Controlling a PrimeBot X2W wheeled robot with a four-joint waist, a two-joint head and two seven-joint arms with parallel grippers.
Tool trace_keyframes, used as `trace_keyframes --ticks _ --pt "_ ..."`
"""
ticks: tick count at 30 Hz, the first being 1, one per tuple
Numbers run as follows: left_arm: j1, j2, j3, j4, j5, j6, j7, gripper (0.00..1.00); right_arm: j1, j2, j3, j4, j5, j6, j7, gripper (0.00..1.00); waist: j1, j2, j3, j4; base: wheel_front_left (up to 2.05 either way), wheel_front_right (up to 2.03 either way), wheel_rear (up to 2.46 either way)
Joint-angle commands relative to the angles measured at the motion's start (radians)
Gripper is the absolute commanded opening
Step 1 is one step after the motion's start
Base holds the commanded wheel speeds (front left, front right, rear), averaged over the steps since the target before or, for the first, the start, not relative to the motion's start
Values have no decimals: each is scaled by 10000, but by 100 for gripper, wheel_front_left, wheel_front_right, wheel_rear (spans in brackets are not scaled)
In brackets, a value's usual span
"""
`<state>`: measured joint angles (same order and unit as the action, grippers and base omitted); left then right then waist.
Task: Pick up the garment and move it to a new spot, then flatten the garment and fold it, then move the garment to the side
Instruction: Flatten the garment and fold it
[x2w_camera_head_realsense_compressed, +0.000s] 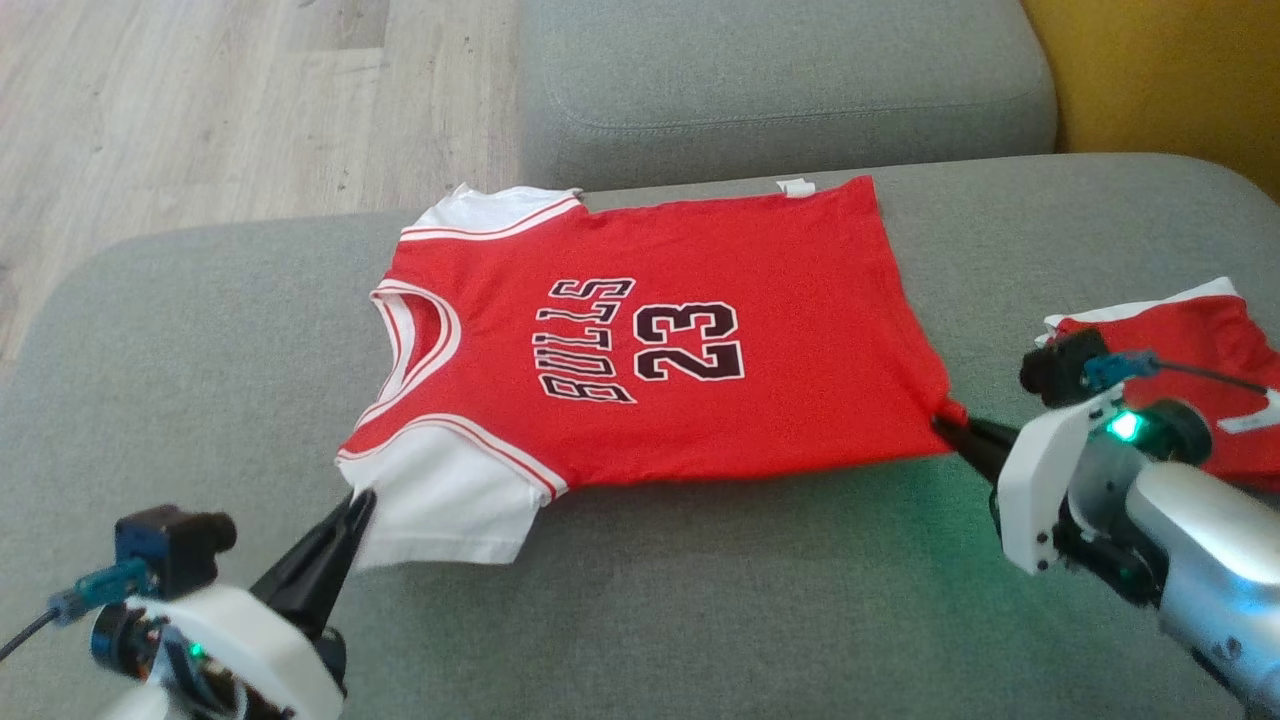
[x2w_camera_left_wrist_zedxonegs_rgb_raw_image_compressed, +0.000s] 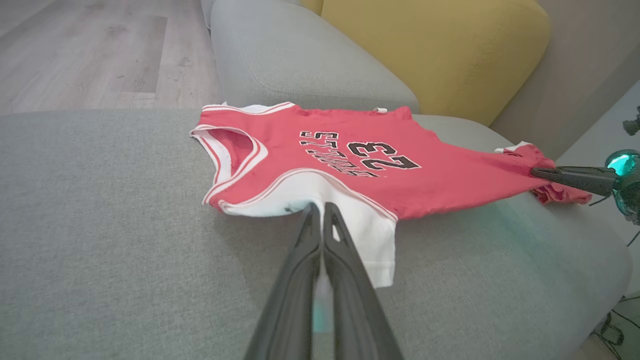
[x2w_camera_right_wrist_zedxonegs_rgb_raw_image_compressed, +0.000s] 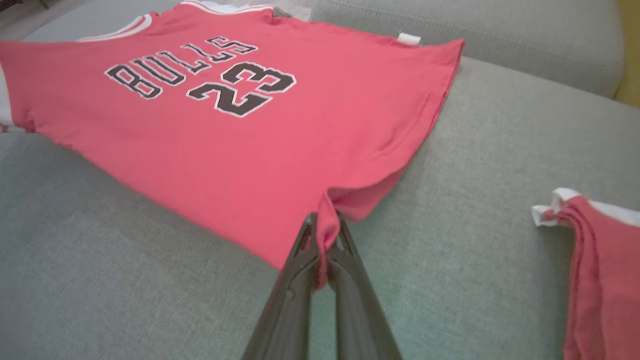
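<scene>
At the left front part of the grey seat cushion, the left gripper has its two dark fingers pressed together, and their tips pinch the near left corner of the white sleeve. This sleeve belongs to the jersey, which lies spread out and quite flat in the middle of the seat cushion. Its neck points to the cushion's left end and its hem to the right end. The jersey is bright red with short white sleeves, and thin red and white stripes run around the armholes and the round neckline. The other white sleeve is at the back edge of the cushion and only partly seen. In the centre of the chest there are black letters with a white outline, "BULLS", and beside them, toward the hem, the number "23". A small white label sticks out at the far corner of the hem. At the near corner of the hem, toward the cushion's right front, the right gripper is closed on a small fold of the red cloth. In the right wrist view the fabric is bunched between the fingertips, and the near edge is pulled a little tight. Further right on the same cushion, apart from the jersey, lies a second red and white garment, folded or crumpled. Behind the seat cushion there is a grey back cushion, and to its right a yellow one.
</scene>
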<state>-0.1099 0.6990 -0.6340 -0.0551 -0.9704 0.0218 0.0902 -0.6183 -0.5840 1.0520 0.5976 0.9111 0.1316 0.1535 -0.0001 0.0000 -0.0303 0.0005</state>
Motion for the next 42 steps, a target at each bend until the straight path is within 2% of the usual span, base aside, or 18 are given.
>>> trace_keyframes --ticks 1,5,9,20,27,32,38,42 --pt "-405 584 567 -390 -48 26 20 0 58 -324 -73 -304 110 -9 75 0 1 0 -1 5 0 0 0" --pt "-96 879 479 -834 -144 75 296 0 391 -616 -168 -879 282 -9 538 0 1 0 37 9 0 0 0" --pt "-122 938 329 -973 -70 78 511 0 509 -692 -506 -1147 162 -9 688 0 1 0 154 -12 0 0 0" --pt "-1528 632 429 -49 -50 -74 1019 0 220 -58 -1840 -960 -193 -9 1243 0 1 0 940 -149 0 0 0" --pt "-3071 418 406 1211 42 -622 1538 0 -306 605 -2494 -498 -220 -9 1808 0 1 0 1455 -276 0 0 0" --pt "-4196 225 370 2272 98 -885 1954 0 -879 1308 -2936 112 104 -9 2332 0 1 0 1771 -452 0 0 0" --pt "-5264 -99 51 3438 376 -1153 2304 0 -1471 1620 -2904 855 -214 -9 2594 0 1 0 2099 -533 0 0 0" --pt "-6166 -347 -437 4449 928 -1347 2399 0 -1940 1837 -2892 1443 -370 -9 2527 0 1 0 2438 -610 0 0 0"
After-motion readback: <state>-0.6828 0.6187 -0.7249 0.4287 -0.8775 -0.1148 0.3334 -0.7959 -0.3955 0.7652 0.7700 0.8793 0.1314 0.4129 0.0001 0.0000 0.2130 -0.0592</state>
